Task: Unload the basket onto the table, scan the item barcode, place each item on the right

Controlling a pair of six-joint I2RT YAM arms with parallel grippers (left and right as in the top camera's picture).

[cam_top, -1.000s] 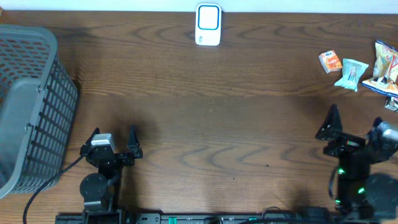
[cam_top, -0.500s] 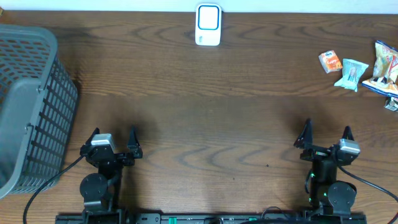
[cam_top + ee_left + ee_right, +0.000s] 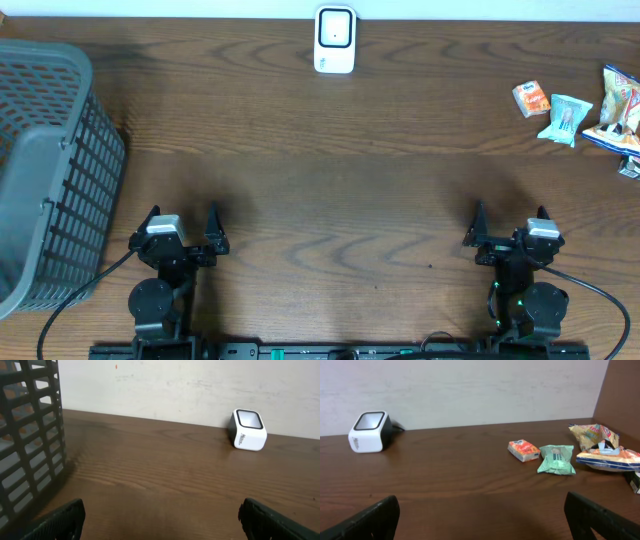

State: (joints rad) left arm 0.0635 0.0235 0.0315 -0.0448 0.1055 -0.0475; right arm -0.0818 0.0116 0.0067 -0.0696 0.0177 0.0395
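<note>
Snack packets [image 3: 565,118], scanner [image 3: 335,40] lettering illegible, left end effector [image 3: 183,212] and right end effector [image 3: 510,212] wide

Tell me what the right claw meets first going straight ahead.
Probably nothing: the right claw faces bare brown wooden table up to the pale wall. The small orange snack packet lies just right of that line and might be clipped.
</note>
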